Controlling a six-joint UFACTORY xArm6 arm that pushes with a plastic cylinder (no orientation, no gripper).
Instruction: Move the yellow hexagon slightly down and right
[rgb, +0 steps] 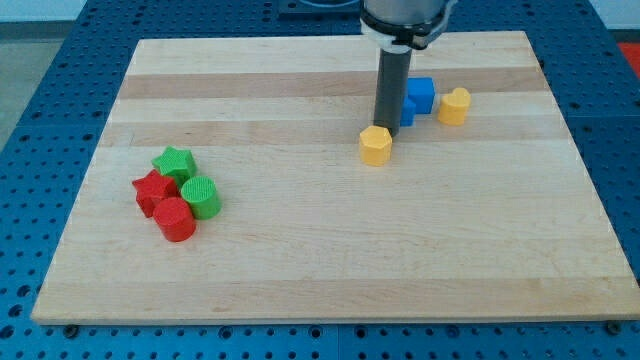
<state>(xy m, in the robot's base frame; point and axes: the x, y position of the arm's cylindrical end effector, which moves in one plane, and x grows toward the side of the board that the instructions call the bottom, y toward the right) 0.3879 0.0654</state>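
Pale wooden board (330, 250) here, striped in light and slightly darker tan planks, sitting on a bright blue table (40, 90) dotted with small holes. Near the dark grey rod we've got a yellow hexagon (376, 145), a blue block (417, 97) and a second yellow block (454, 106). Over at the board's left side: a green star (174, 162), a green cylinder (201, 197), a red star (153, 190) and a red cylinder (175, 219), all with ribbed, lined surfaces.
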